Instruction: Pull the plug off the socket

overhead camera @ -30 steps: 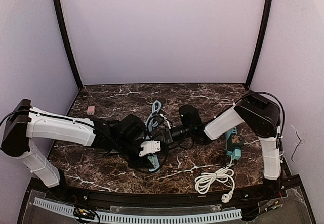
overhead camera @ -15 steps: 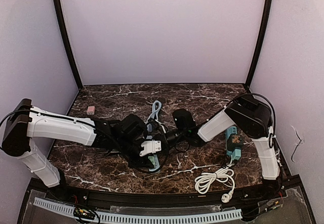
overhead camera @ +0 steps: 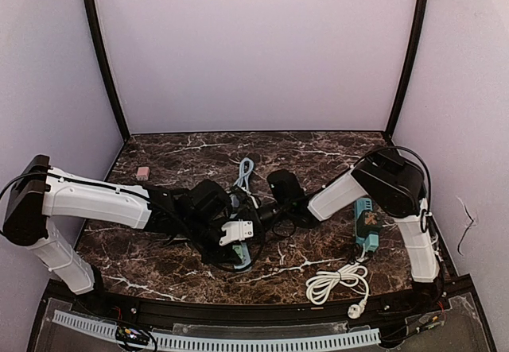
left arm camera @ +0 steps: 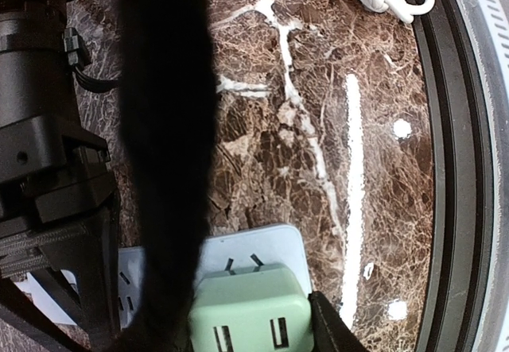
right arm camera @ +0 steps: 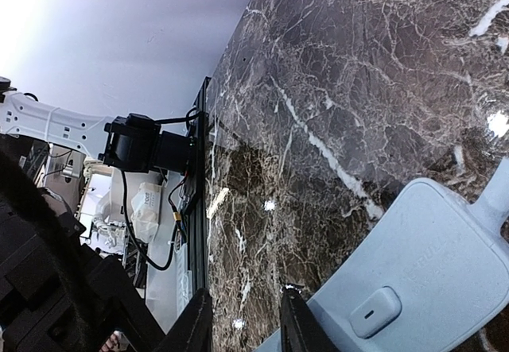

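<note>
A pale green plug [left arm camera: 250,312] sits in the light blue socket strip [left arm camera: 266,245] at the table's near middle; it also shows in the top view [overhead camera: 239,253]. My left gripper [left arm camera: 253,324] has one finger on each side of the plug and is shut on it. My right gripper [right arm camera: 242,328] reaches in from the right to the strip's far end [right arm camera: 433,264], beside its switch button [right arm camera: 375,312]. Its fingers stand a little apart with bare table between them. One fingertip [right arm camera: 296,320] touches the strip's edge. In the top view the two grippers, left [overhead camera: 237,239] and right [overhead camera: 253,209], are close together.
A teal power strip [overhead camera: 367,225] lies at the right, with a coiled white cable [overhead camera: 338,282] in front of it. The strip's light blue cord [overhead camera: 244,169] runs toward the back. A small pink block [overhead camera: 142,173] lies at the far left. The table's front rail [left arm camera: 457,169] is close.
My right arm has swung left, bringing its gripper up to the blue strip. My left gripper has stayed on the plug.
</note>
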### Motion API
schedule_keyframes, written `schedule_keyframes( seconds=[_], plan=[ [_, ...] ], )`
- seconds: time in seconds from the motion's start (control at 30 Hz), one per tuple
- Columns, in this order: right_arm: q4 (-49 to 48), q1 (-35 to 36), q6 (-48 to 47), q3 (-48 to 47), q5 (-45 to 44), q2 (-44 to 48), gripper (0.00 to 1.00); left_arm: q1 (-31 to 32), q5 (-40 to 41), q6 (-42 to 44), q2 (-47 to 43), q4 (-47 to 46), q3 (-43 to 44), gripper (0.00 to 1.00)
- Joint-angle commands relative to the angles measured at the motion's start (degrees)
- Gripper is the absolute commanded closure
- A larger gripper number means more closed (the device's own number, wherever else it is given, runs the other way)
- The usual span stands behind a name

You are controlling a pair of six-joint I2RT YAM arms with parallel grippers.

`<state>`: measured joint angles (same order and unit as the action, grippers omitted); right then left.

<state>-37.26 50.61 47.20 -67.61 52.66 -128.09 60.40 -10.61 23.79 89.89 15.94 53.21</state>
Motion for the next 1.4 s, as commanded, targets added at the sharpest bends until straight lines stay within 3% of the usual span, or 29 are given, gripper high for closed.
schedule_keyframes(
  seconds=[0.0,0.27,0.43,0.57,0.67,1.07,1.37],
  plan=[
    [4.50,0.28,-2.06,-0.24,-2.43,-3.40,0.71,0.20,1.49,-0.11,-2.68,0.23,2.09,0.79],
    [4.49,0.28,-2.12,0.42,-3.10,-4.15,0.72,0.21,1.66,-5.66,-2.54,1.66,5.41,0.79],
    [5.27,0.32,-2.70,0.51,-3.59,-4.27,0.73,0.72,1.70,-4.25,-2.28,1.38,4.48,0.79],
    [6.10,0.37,-3.21,0.47,-4.01,-4.45,0.74,2.65,8.00,-1.29,-2.87,-0.53,3.03,0.80],
    [6.92,0.37,-3.66,0.28,-4.55,-4.65,0.74,2.71,11.63,-4.72,0.35,2.89,6.94,0.80],
    [7.20,0.59,-3.61,0.64,-5.38,-5.15,0.76,1.50,5.27,-11.39,8.51,14.07,16.16,0.80],
    [7.43,0.62,-3.87,0.81,-6.21,-5.59,0.78,1.68,8.96,-7.65,-5.39,-0.91,4.32,0.84]
  ],
)
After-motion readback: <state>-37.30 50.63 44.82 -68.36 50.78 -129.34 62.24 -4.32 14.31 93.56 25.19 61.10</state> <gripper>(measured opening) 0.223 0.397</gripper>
